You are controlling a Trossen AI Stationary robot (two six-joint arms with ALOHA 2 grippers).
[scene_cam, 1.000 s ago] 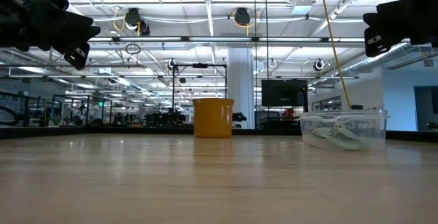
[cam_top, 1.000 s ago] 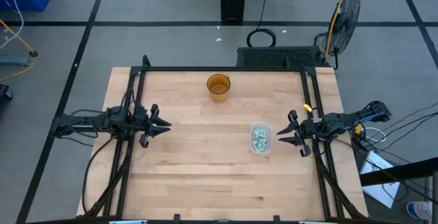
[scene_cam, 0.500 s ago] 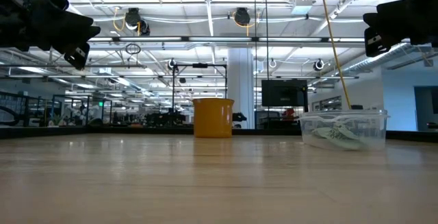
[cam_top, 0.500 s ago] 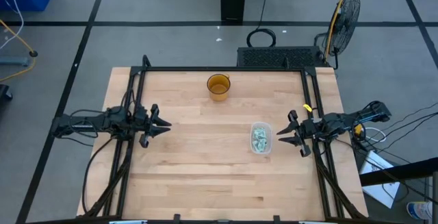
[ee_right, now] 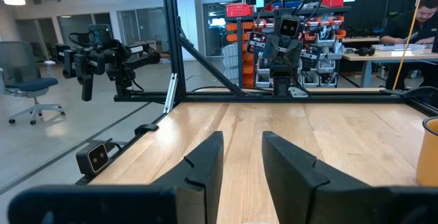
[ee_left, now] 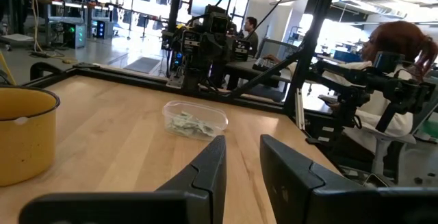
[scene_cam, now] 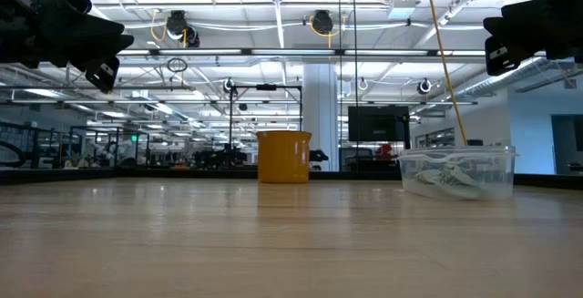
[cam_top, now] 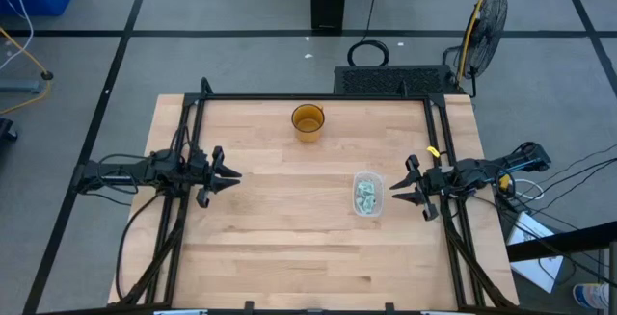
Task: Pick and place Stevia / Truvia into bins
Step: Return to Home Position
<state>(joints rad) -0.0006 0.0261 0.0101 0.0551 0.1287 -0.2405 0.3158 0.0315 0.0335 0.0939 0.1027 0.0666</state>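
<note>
The clear bin [cam_top: 367, 177] stands on the table's right half, a little right of centre, and several green and white Stevia sachets [cam_top: 366, 196] lie inside it; the low view shows them heaped on its floor [scene_cam: 448, 179]. The left wrist view also has the bin [ee_left: 217, 118] with the sachets [ee_left: 186, 122]. My left gripper [cam_top: 237, 174] hovers above the table's left side, open and empty [ee_left: 243, 145]. My right gripper [cam_top: 392, 193] hovers just right of the bin, open and empty [ee_right: 243, 138]. Both sit well above the tabletop in the low view.
An amber cup [cam_top: 308, 122] stands near the far edge at mid-table [scene_cam: 284, 157]. Black frame rails run along the table's left, right and far sides [cam_top: 318, 97]. People sit at desks beyond the table [ee_left: 400, 53].
</note>
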